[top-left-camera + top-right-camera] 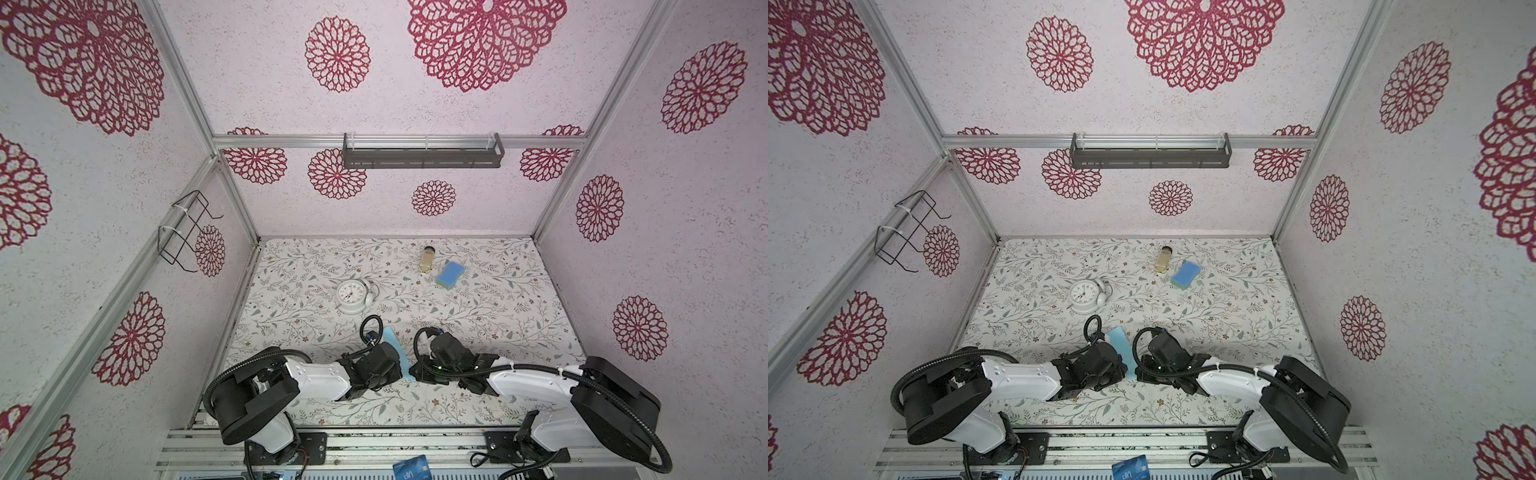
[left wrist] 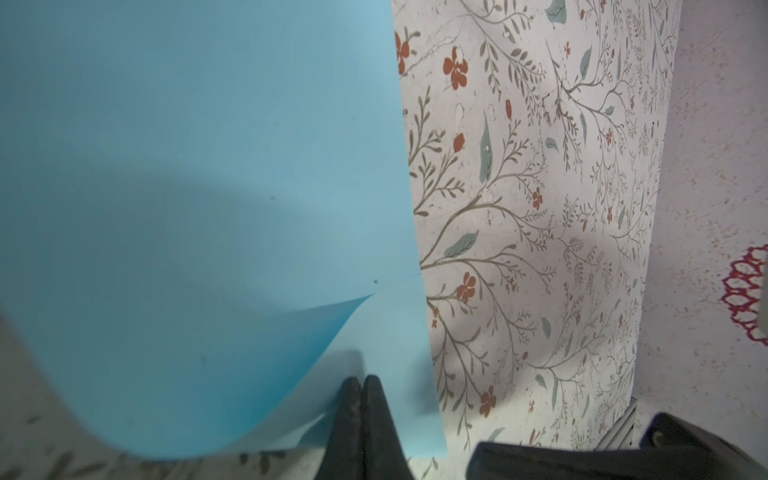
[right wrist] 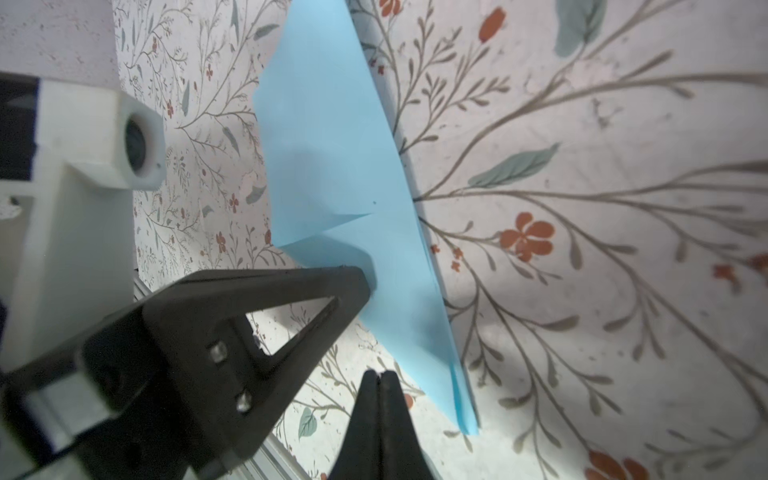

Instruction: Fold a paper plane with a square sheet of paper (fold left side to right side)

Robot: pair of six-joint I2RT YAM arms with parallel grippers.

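The square sheet of paper is folded into a long, narrow, light blue paper plane (image 1: 392, 343) (image 1: 1119, 343), lying on the flowered table near the front, between my two wrists. One side of it stands up as a big curling flap (image 2: 208, 166), while the lower layer lies flat. My left gripper (image 2: 363, 380) is shut, its tips resting on that flat layer beside the flap; its finger (image 3: 291, 299) touches the plane (image 3: 332, 145) in the right wrist view. My right gripper (image 3: 379, 374) is shut and empty, moving just above the table near the plane's pointed end.
A white clock (image 1: 351, 296) lies behind the left arm. A blue sponge (image 1: 449, 274) and a small jar (image 1: 428, 258) sit at the back. A dark blue card (image 1: 411, 467) lies on the front rail. A grey shelf (image 1: 422, 156) hangs on the back wall.
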